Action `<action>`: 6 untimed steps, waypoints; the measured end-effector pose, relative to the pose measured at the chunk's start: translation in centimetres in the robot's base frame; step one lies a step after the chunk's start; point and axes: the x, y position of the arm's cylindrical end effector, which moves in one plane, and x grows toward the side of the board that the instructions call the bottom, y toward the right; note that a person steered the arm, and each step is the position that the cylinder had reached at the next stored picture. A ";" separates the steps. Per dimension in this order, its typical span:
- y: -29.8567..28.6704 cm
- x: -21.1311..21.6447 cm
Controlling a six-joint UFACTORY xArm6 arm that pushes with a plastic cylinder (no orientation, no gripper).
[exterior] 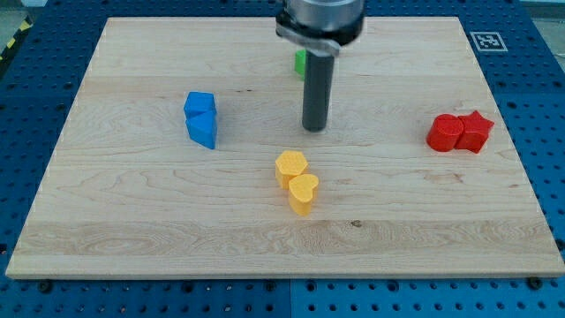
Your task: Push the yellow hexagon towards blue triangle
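The yellow hexagon (290, 165) sits near the board's middle, touching a yellow heart (303, 193) just below and right of it. The blue triangle (203, 131) lies to the left, touching a blue block (199, 105) just above it. My tip (314, 128) rests on the board above and slightly right of the yellow hexagon, a short gap away, not touching it. The blue triangle is well to the tip's left.
A green block (300, 61) is partly hidden behind the rod near the view's top. A red cylinder (444, 133) and a red star (475, 131) touch each other at the right. The wooden board (132, 221) lies on a blue pegboard table.
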 end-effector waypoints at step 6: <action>-11.7 6.8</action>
